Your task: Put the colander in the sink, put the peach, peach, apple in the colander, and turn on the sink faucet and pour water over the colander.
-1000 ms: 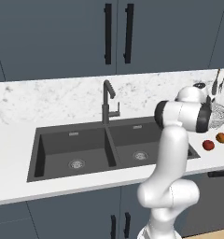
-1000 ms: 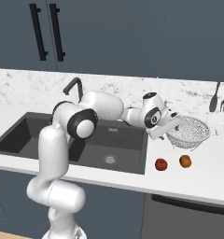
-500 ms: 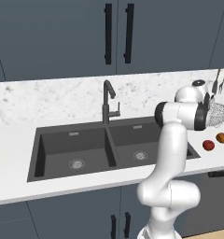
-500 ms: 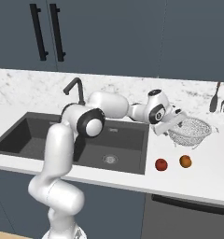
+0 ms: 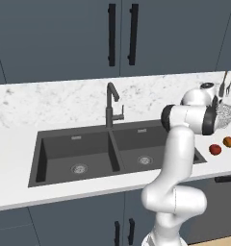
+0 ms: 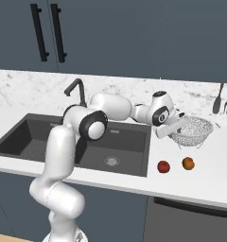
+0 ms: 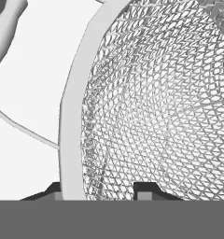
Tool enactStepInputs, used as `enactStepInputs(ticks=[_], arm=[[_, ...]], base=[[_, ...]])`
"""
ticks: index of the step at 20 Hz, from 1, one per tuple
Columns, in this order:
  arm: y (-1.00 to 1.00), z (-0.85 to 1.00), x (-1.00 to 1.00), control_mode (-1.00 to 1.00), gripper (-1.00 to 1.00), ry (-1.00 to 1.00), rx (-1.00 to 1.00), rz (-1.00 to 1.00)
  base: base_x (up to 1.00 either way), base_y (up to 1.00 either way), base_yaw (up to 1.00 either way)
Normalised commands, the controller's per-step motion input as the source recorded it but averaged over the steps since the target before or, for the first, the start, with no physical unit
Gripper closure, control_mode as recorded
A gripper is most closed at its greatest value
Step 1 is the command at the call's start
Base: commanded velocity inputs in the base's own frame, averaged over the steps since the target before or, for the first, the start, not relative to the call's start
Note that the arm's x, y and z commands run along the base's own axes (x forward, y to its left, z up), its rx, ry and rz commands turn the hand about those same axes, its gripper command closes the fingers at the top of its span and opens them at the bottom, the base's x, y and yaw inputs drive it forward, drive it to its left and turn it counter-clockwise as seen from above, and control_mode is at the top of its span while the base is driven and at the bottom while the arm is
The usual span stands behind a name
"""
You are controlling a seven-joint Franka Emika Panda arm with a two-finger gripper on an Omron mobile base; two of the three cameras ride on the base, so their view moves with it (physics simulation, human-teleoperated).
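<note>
Hand view: colander (image 7: 160, 102) rim seemingly between the pincer (image 7: 102, 192) tips.

- The colander (image 6: 195, 130) I saw was silver wire mesh with a pale metal rim.
- Just in front of the colander, the apple (image 6: 163, 166) was red and the peach (image 6: 188, 163) orange.
- Left of the colander, the sink (image 5: 55, 158) was dark grey, with a steel drain in each basin.
- The sink faucet (image 5: 111, 105) was dark metal.
- The wall behind the counter was white marble with grey veins.
- The cabinets (image 5: 59, 38) above were slate blue with black handles.
</note>
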Motion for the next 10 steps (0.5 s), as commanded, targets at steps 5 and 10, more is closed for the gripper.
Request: enactStepInputs(ticks=[5,10], arm=[[0.03,-0.37,-0.18,-1.00,1.00,0.00,0.00,0.00],[0.32,0.13,-0.34,-1.00,1.00,-0.05,0.00,0.11]], base=[[0.00,0.00,0.00],[0.00,0.00,0.00]])
